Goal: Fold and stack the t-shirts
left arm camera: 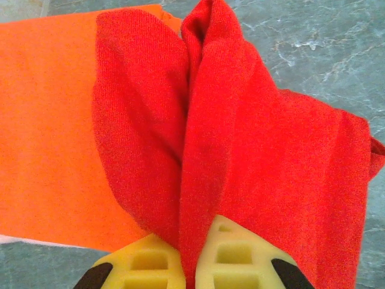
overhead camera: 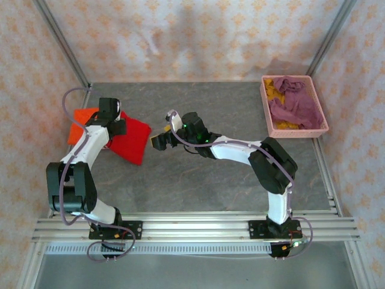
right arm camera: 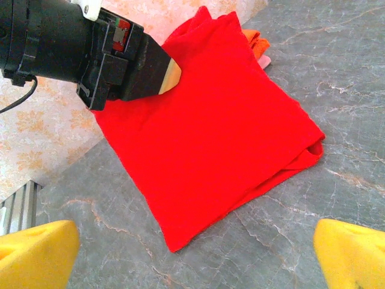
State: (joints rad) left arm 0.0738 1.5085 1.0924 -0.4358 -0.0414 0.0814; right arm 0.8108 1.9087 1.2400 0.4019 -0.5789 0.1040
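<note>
The folded bright red t-shirt (overhead camera: pixel 133 141) is held up by my left gripper at the table's left, its left side overlapping the flat orange t-shirt (overhead camera: pixel 77 129). My left gripper (overhead camera: pixel 116 125) is shut on a bunched fold of the red t-shirt (left arm camera: pixel 240 150), which is pinched between the yellow fingers (left arm camera: pixel 237 256), with the orange t-shirt (left arm camera: pixel 42 132) beneath and to the left. My right gripper (overhead camera: pixel 157 141) hovers open just right of the red t-shirt (right arm camera: pixel 210 138), above the near corner, with nothing between its fingertips (right arm camera: pixel 36 253). The left gripper (right arm camera: pixel 168 75) shows at the shirt's left side.
A pink plastic basket (overhead camera: pixel 320 108) stands at the back right, holding a crumpled mauve t-shirt (overhead camera: pixel 296 103) and a mustard one (overhead camera: pixel 277 87). Grey marbled tabletop (overhead camera: pixel 198 180) stretches between the arms. Patterned walls close in the back and sides.
</note>
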